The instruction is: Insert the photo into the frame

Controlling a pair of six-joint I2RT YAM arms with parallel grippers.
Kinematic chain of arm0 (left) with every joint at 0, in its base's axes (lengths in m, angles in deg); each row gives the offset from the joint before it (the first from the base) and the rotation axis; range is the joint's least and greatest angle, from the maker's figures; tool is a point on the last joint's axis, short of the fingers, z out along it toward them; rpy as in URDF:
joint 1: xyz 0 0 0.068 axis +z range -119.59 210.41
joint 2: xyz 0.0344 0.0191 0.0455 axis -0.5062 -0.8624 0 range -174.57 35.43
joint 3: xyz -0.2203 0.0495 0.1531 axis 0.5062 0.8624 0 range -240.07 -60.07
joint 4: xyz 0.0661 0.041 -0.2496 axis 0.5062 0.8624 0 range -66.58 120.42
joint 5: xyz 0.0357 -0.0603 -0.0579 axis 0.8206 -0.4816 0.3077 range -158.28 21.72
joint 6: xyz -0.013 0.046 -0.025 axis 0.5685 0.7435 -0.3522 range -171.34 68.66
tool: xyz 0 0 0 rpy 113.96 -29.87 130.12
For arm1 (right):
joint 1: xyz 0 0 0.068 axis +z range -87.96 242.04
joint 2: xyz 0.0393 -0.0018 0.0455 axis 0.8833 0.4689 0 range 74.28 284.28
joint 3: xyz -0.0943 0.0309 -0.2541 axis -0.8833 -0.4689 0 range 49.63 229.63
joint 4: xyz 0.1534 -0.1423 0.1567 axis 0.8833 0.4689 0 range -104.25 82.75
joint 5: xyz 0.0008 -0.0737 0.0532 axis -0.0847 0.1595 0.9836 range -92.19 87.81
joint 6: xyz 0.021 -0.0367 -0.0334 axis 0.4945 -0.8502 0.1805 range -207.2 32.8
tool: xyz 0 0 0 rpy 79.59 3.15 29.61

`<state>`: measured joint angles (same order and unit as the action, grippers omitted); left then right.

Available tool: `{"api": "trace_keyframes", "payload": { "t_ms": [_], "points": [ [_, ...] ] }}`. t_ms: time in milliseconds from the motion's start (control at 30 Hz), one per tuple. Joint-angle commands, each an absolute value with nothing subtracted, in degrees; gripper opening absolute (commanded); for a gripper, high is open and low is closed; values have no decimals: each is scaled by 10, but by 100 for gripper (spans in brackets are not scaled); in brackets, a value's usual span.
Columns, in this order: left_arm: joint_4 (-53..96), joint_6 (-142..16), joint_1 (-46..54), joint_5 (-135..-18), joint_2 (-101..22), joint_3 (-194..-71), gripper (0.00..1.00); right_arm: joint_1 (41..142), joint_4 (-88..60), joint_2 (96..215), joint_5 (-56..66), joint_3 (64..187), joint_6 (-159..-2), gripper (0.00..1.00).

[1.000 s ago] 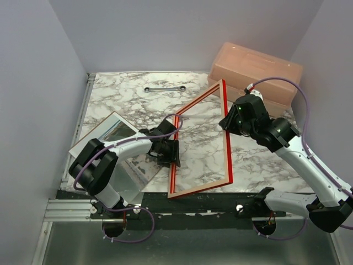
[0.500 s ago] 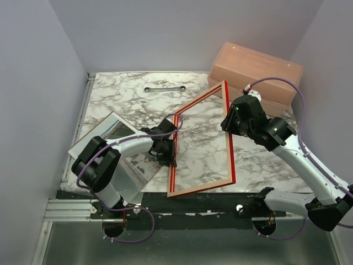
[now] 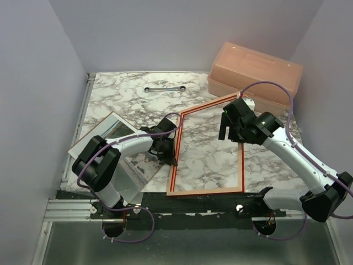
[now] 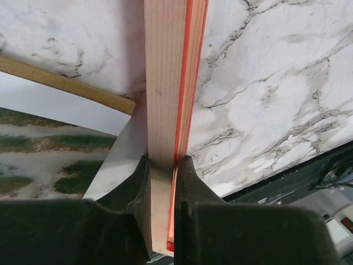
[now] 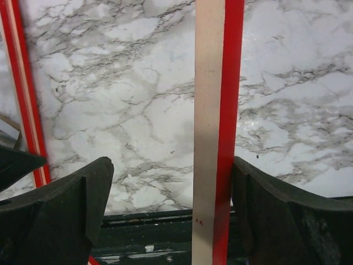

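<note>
The frame (image 3: 207, 191) is tilted over the marble table, its right side still raised, pale wood back up with red edges. My left gripper (image 3: 169, 152) is shut on its left rail; in the left wrist view the black fingers (image 4: 140, 185) pinch the rail (image 4: 165, 83) from both sides. My right gripper (image 3: 229, 130) hovers open over the right rail (image 5: 212, 110), which runs between the spread jaws, nearer the right one, untouched. The photo (image 4: 44, 149), grey-green with a white edge, lies left of the frame, partly under my left arm (image 3: 113, 130).
A pink plastic box (image 3: 255, 72) stands at the back right, close behind the frame's far corner. A wrench (image 3: 164, 88) lies at the back centre. A brown board edge (image 4: 66, 83) shows beside the photo. The table's front edge (image 3: 209, 201) runs just below the frame.
My right gripper opened and let go of the right rail, and that side of the frame dropped partway toward the table. My left gripper closed on the left rail.
</note>
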<state>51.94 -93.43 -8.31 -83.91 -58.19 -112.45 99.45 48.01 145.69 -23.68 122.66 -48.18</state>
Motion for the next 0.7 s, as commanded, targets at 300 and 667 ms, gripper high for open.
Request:
{"api": "trace_keyframes", "payload": {
  "t_ms": [300,667],
  "points": [
    [502,-934,-80,-805,-611,-1118,0,998,538,1487,-354,1262,-458,100],
    [511,-945,-78,-801,-619,-1130,0,997,500,1469,-308,1266,-472,100]
  ]
}}
